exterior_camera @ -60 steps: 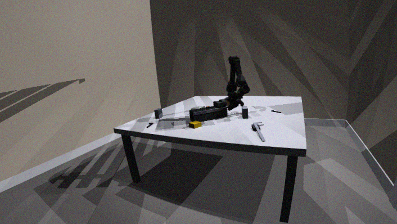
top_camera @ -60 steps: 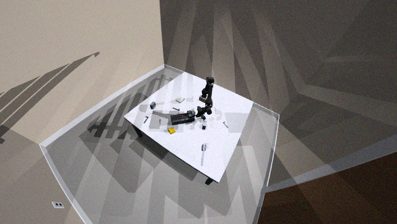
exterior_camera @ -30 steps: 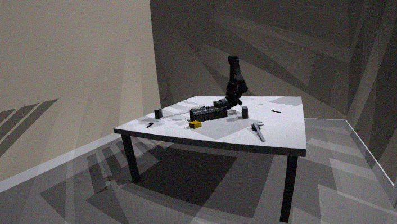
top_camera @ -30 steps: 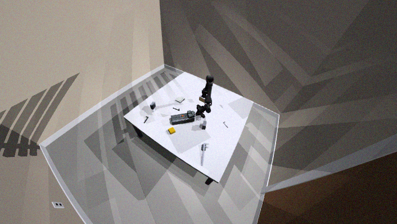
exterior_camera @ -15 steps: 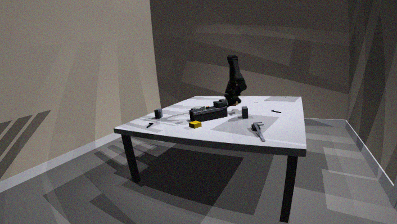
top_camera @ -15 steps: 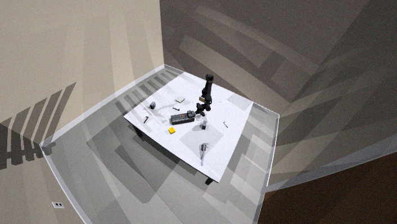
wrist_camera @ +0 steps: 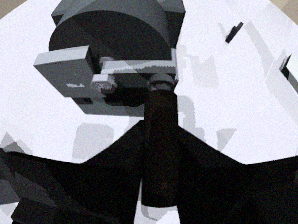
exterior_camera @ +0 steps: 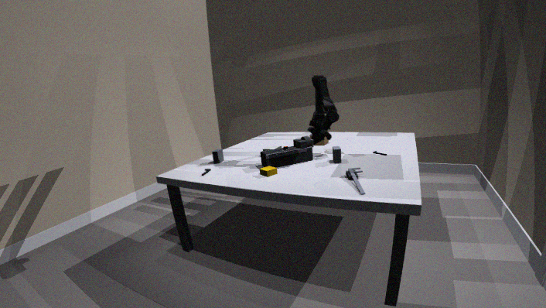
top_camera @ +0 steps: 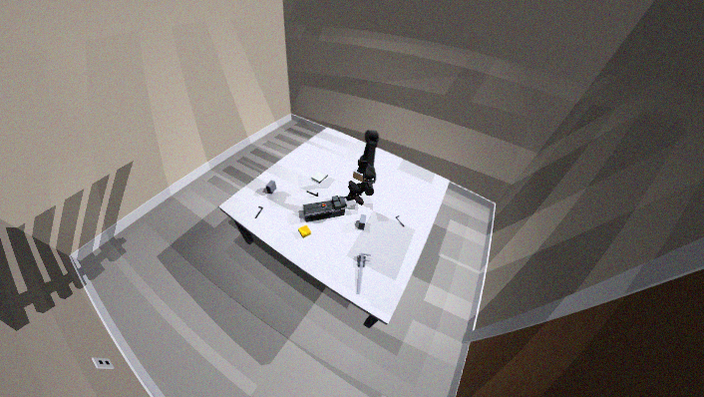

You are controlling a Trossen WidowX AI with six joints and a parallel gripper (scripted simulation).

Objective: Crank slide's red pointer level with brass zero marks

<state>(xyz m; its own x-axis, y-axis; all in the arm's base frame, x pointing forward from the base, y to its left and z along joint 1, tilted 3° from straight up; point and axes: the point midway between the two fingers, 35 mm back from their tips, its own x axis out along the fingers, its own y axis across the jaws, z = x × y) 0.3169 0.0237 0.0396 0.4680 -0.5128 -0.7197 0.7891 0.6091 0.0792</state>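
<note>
At the near side of the arm on the white table (top_camera: 299, 160) (exterior_camera: 371, 193), the long dark machine (top_camera: 324, 209) (exterior_camera: 287, 155) sits with its crank end toward the pincer (top_camera: 355, 200) (wrist_camera: 161, 150). The pincer is closed on the crank's dark level handle (wrist_camera: 161, 145) — the pale crank arm (wrist_camera: 140, 66) runs from the handle across the machine's round end. A red spot (top_camera: 323, 204) shows on top — too small to judge against any marks. A yellow block (top_camera: 304, 231) (exterior_camera: 268, 171) lies near the machine.

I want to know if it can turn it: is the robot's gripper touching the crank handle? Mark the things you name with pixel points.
Touching: the wrist view shows the gripper's (wrist_camera: 161, 150) two fingers pressed against the dark handle's (wrist_camera: 161, 107) sides.
</note>
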